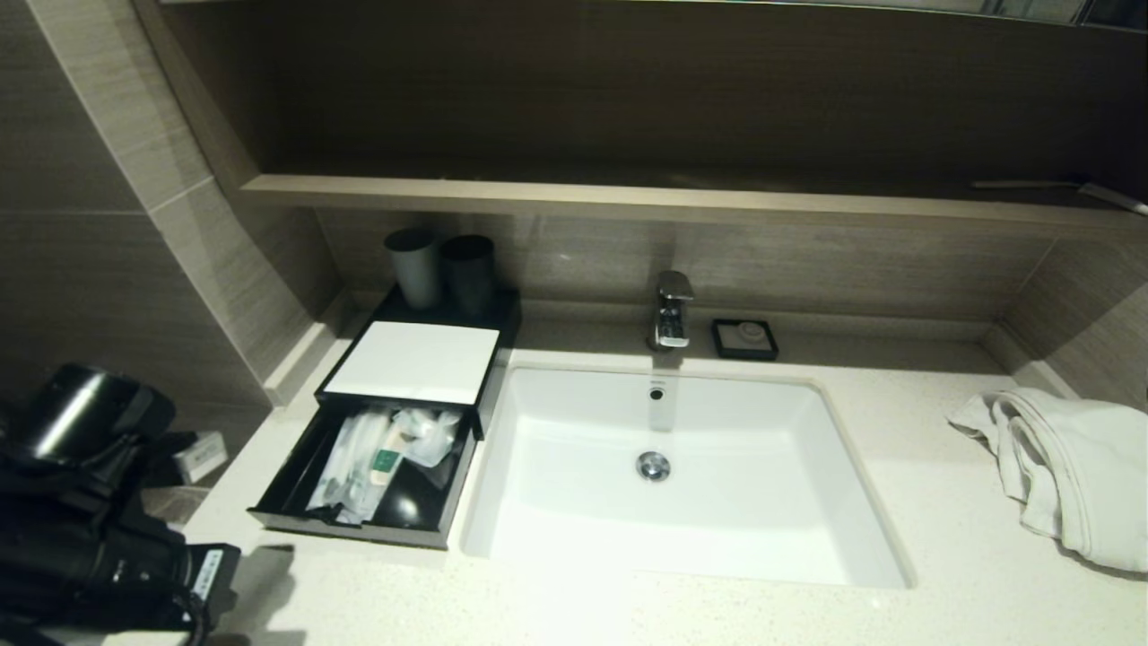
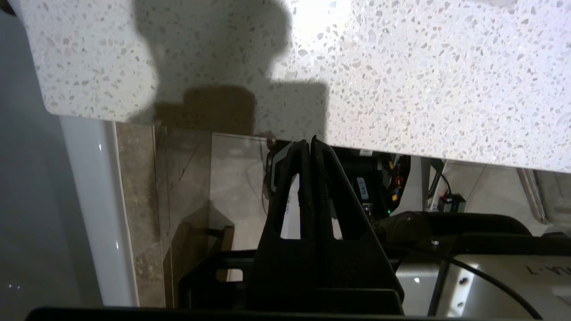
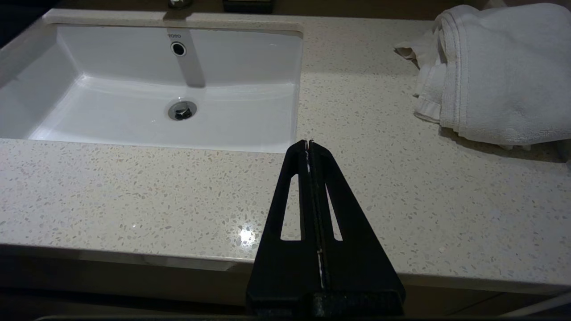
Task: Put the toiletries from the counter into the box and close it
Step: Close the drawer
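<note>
Several toiletries (image 1: 381, 462) in crinkly translucent sachets lie heaped in the pulled-out drawer of the box (image 1: 414, 362), one showing a green item inside. The drawer stands open toward me, its black floor bare on the side nearer the sink. The box sits at the far left of my table (image 1: 942, 574), its white top panel flat, and its side runs just beside the left rim of the sink (image 1: 502, 422).

On the back of the box's top two dark cups (image 1: 441, 266) stand side by side near the wall. The faucet (image 1: 672, 309) rises behind the sink, with a small black soap dish (image 1: 744, 339) just to its right. A crumpled white towel (image 1: 1072, 471) lies on the table well to the right.

My left end effector (image 2: 310, 141) hangs at the front left corner of the table, near its edge, with its fingers pressed together and nothing between them; in the head view only the dark bulk of my left arm (image 1: 99, 520) shows there. My right end effector (image 3: 308, 142) hovers over the front of the table between the sink and the towel, likewise closed tight and empty.
</note>
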Controlling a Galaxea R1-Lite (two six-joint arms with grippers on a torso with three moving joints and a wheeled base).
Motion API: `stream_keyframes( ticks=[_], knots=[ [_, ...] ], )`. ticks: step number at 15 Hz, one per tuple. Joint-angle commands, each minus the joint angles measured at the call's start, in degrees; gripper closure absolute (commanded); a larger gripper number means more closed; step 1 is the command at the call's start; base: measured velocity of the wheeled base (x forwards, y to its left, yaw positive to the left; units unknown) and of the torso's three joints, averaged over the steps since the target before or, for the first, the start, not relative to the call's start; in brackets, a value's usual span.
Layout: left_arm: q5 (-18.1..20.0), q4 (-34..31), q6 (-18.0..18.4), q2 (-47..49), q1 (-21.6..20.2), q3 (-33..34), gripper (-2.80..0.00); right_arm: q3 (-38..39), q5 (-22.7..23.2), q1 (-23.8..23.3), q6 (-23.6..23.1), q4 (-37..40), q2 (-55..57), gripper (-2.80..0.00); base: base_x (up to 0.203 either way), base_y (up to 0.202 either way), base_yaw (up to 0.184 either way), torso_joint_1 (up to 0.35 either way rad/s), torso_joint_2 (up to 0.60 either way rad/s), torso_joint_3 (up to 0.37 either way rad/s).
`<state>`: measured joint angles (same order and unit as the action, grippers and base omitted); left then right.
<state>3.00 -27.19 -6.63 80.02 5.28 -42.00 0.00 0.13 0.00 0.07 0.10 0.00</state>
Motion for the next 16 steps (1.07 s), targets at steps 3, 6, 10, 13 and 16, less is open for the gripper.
stream_keyframes(
  ticks=[3,6,10,13,16],
  knots=[
    [0.0,5.9,-0.1,2.7,1.5,3.8,0.00,0.0,0.0,0.0,0.0,0.0,0.0,0.00,0.000,0.000,0.000,0.000,0.00,0.000],
    [0.0,8.8,-0.1,4.8,2.2,4.3,0.00,0.0,0.0,0.0,0.0,0.0,0.0,0.00,0.000,0.000,0.000,0.000,0.00,0.000],
    [-0.1,11.1,-0.1,6.4,2.3,4.3,0.00,0.0,0.0,0.0,0.0,0.0,0.0,0.00,0.000,0.000,0.000,0.000,0.00,0.000],
    [-0.1,11.2,-0.2,6.3,2.3,4.3,0.00,0.0,0.0,0.0,0.0,0.0,0.0,0.00,0.000,0.000,0.000,0.000,0.00,0.000],
    [-0.1,12.3,-0.2,7.0,2.3,4.3,0.00,0.0,0.0,0.0,0.0,0.0,0.0,0.00,0.000,0.000,0.000,0.000,0.00,0.000]
  ],
)
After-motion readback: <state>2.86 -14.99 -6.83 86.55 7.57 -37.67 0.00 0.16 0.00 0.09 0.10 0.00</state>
